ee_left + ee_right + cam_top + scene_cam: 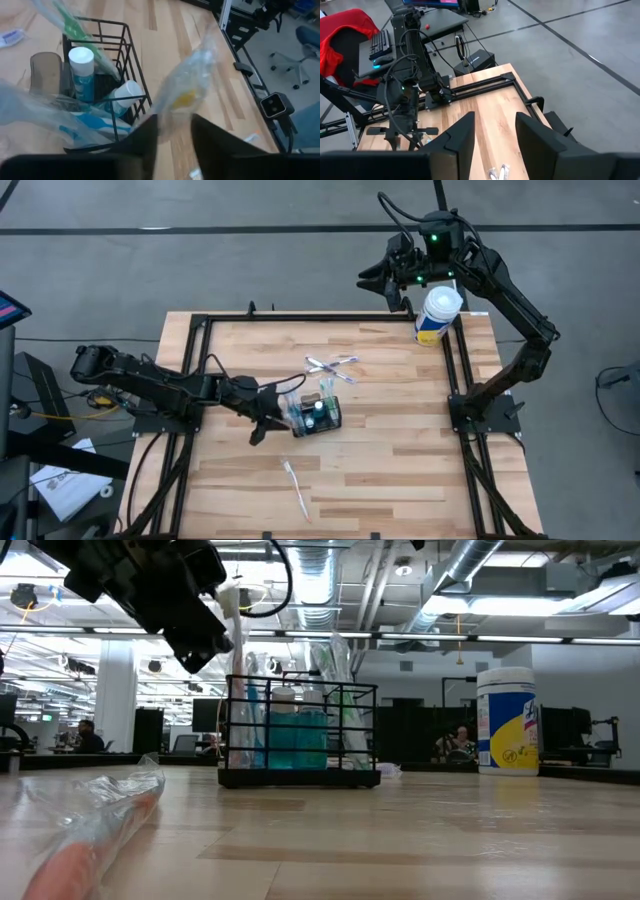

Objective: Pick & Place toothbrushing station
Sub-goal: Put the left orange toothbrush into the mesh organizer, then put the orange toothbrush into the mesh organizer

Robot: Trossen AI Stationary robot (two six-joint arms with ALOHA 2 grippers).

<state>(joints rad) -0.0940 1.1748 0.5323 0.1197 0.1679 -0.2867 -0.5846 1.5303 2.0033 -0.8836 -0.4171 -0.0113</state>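
Black wire-mesh basket (318, 416) holds wrapped toothbrushes; left claw (270, 418) releasing one crinkly wrapper; right claw (492, 137) released.

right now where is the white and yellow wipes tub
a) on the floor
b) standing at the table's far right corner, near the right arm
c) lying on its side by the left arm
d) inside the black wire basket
b: the wipes tub stands upright at the table's far right corner under the right gripper, apart from the wire basket mid-table.
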